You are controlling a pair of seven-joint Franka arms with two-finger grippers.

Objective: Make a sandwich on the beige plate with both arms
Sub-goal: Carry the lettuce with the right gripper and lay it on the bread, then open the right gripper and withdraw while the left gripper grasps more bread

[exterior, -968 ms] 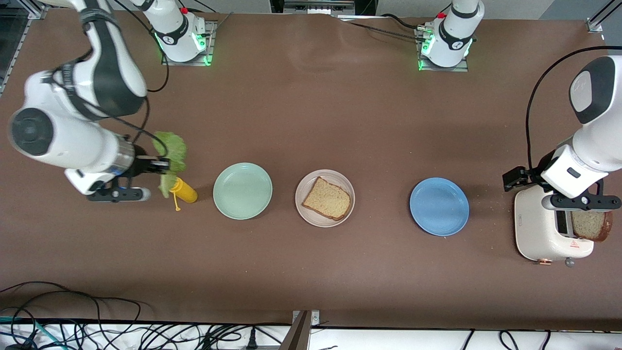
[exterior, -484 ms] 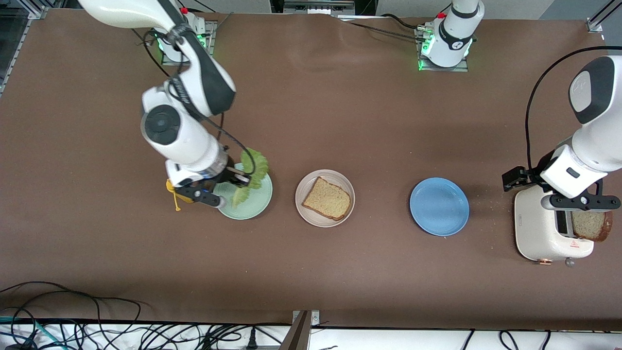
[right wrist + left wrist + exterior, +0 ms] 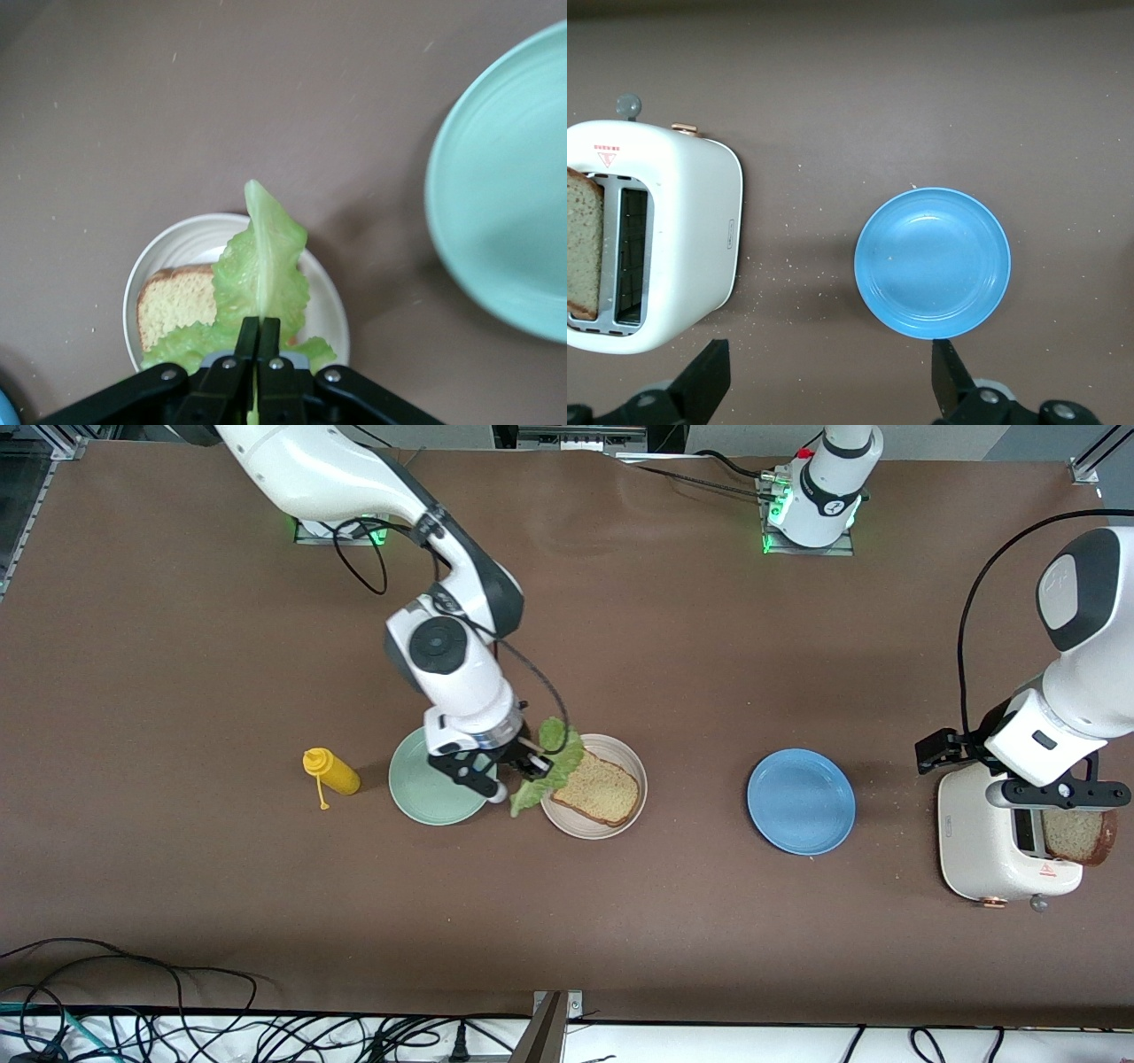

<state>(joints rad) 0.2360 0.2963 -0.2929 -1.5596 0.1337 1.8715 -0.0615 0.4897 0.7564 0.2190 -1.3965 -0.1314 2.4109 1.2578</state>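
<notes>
Beige plate (image 3: 634, 766) sits mid-desk, between the mint-green plate (image 3: 416, 788) and the blue plate (image 3: 801, 802). One bread slice (image 3: 598, 788) lies flat on it, about in the middle of the plate.

Lettuce leaf (image 3: 549, 766) hangs in the air over the plate's rim at the right arm's end, overlapping the edge of the slice in the front view. The right gripper (image 3: 529, 763) has its fingers (image 3: 248, 341) pinched tight on the leaf's broad, frilly part; right wrist view shows the leaf over the plate and partly covering the bread.

Left gripper (image 3: 828, 390) hovers over the white toaster (image 3: 992, 837) at the left arm's end of the desk, fingers spread wide, holding nothing. A second bread slice (image 3: 1076, 837) stands in the toaster slot.

Yellow squeeze bottle (image 3: 332, 772) lies on the desk beside the mint-green plate, toward the right arm's end.
</notes>
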